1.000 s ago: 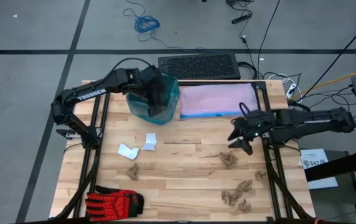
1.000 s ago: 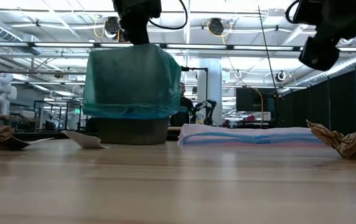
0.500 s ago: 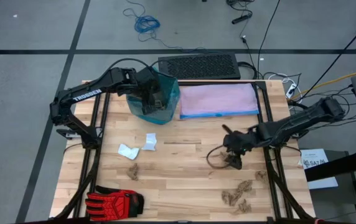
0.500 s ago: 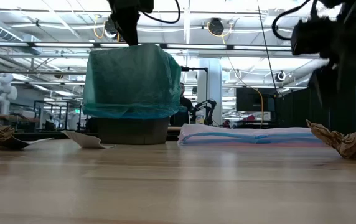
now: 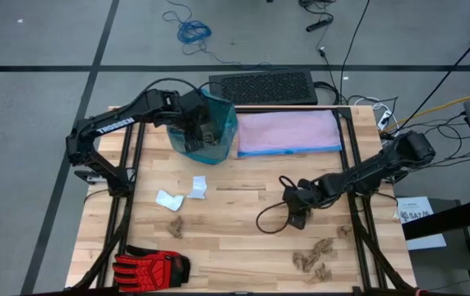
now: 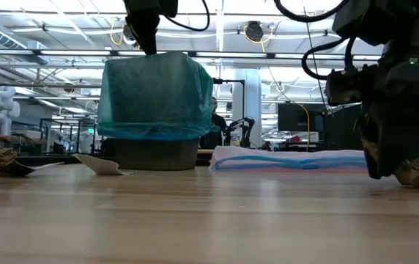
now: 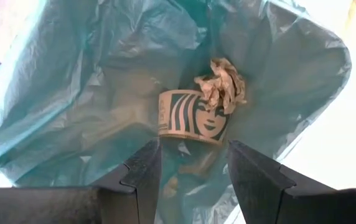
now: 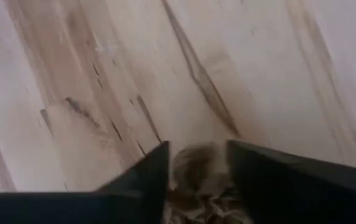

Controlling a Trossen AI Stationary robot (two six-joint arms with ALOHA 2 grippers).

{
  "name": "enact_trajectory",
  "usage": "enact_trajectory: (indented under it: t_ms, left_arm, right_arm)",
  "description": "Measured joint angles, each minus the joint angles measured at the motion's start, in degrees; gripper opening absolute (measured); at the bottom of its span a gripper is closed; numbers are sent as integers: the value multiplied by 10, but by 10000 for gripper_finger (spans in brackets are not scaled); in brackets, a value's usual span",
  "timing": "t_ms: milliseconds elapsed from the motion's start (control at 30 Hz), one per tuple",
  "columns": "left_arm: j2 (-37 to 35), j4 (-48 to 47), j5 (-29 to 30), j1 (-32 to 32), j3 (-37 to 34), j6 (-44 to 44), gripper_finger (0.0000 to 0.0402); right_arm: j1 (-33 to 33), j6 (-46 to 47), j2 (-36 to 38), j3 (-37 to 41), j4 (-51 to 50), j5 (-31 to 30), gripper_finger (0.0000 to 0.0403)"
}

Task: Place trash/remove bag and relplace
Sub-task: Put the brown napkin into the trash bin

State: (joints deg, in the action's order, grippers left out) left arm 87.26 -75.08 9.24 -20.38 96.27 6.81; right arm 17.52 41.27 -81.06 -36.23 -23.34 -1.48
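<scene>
Right wrist view settles the key relation: a crumpled tan-brown paper shred [image 8: 196, 174] lies directly between the two dark fingers of the right end effector [image 8: 196, 177], which are spread just wider than the shred and not yet closed on it, with bare desk [image 8: 103, 74] beyond. From above, that right end effector [image 5: 297, 212] is down at the desk [image 5: 235, 247], right of centre, so this arm is plainly the nearer one to the shred; I judge a simple close would take it. The shred is a rumpled clump with no clear long axis.

Far and to the left stands the bin lined with the teal-green bag [image 5: 210, 123]. The left end effector [image 5: 198, 131] hangs over its mouth, fingers apart and holding nothing; its wrist camera looks down on a printed paper cup sleeve [image 7: 193, 118] and a brown wad [image 7: 221, 84] already inside. More shreds [image 5: 313, 256] lie near right, and white paper wads [image 5: 182, 193] to the left.
</scene>
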Motion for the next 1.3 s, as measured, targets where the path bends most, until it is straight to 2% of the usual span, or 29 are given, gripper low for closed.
enact_trajectory:
  t_ms: [67, 100, 267, 400, 467, 567, 667, 800, 933, 1000, 1167, 1300]
  left_arm:
    - [-3, 1, 0, 0, 0, 0, 170]
    - [-6, 2, 1, 0, 0, 2, 165]
    - [-28, 17, 1, -4, 0, 14, 124]
    - [-62, 52, 1, -14, 0, 16, 76]
    - [-81, 77, 2, -19, 0, 26, 46]
    - [-106, 124, 1, -28, 0, 30, 8]
    - [-126, 177, -10, -35, -1, 39, 6]
    - [-139, 250, -53, -55, -30, 46, 2]
    - [-140, 320, -103, -81, -91, 54, 1]
    - [-140, 343, -117, -90, -119, 55, 1]
    - [-143, 362, -124, -101, -149, 55, 1]
    - [-168, 368, -126, -100, -158, 55, 1]
  right_arm:
    - [-3, -13, 1, 0, 14, 0, 39]
    - [-5, -22, 4, 0, 17, 0, 21]
    - [-36, -78, 19, -28, 21, -11, 7]
    - [-68, -173, 21, -79, 41, -69, 3]
    - [-92, -233, 21, -104, 85, -93, 2]
    - [-134, -318, 20, -133, 181, -95, 1]
    - [-179, -391, 20, -155, 298, -93, 1]
    - [-241, -451, 17, -180, 426, -79, 1]
    - [-299, -449, -14, -205, 538, -2, 0]
    - [-315, -443, -48, -230, 572, 15, 0]
    - [-329, -450, -163, -347, 555, 61, 0]
    - [-330, -451, -236, -466, 457, 63, 13]
